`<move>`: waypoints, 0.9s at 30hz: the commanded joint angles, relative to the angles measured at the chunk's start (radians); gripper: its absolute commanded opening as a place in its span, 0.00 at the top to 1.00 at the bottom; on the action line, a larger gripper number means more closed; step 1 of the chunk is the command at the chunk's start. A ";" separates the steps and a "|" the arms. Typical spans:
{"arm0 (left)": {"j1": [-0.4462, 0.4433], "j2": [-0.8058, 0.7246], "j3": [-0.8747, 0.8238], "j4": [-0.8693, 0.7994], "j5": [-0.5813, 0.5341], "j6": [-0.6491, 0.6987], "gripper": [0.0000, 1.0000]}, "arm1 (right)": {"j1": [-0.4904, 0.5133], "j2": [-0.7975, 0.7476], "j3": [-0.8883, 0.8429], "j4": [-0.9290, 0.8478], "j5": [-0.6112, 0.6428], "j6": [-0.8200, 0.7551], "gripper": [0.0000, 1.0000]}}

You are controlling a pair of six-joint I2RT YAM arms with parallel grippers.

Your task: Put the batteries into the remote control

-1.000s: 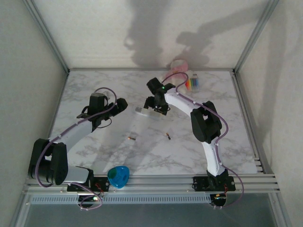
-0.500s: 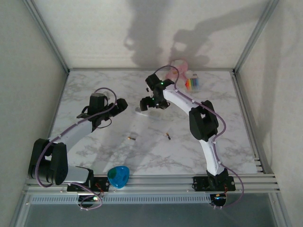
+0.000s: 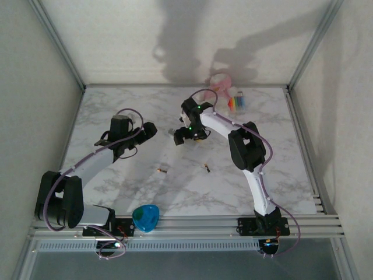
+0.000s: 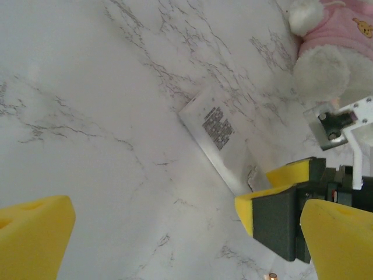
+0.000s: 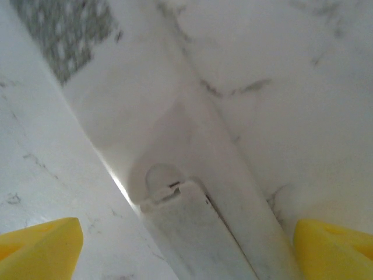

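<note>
Teal object: rounded, at the near edge of the marble table, between the two arm bases and closer to the left one.
Whitish battery: lies flat on bare marble with its reddish end showing, well apart from both claws.
Dark battery: lies flat to the right of the whitish one with its orange end showing; the two are well apart from each other.
Left gripper: beyond the batteries on the left half of the table, pointing towards the right arm. In its wrist view the yellow fingertips stand wide apart with the right gripper and part of the remote showing between them, holding nothing.
Right gripper: near the middle of the table, bent down over the remote. Its yellow fingertips are spread wide, one on each side of the bar, and have not closed on it.
Remote control: a pale grey bar flat on the marble, underside up, with a dark block of small print. One end lies under the right gripper. In the right wrist view the remote control shows a panel with a rounded notch at its end.
Batteries and remote: well apart; neither cell is in the bar.
Rainbow-striped item: far right part of the table.
Pink plush toy: at the back edge, near the striped item.
</note>
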 commanded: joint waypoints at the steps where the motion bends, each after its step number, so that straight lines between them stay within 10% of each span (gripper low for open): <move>1: 0.010 -0.017 0.010 -0.005 0.010 -0.012 0.01 | 0.035 -0.078 -0.038 -0.008 -0.032 0.030 0.08; 12: 0.010 -0.015 0.012 -0.011 0.024 -0.007 0.00 | 0.096 -0.084 0.035 -0.038 0.261 0.055 0.26; 27: 0.006 -0.035 0.026 -0.027 0.026 0.009 0.00 | 0.110 0.053 0.205 -0.109 0.271 -0.064 0.39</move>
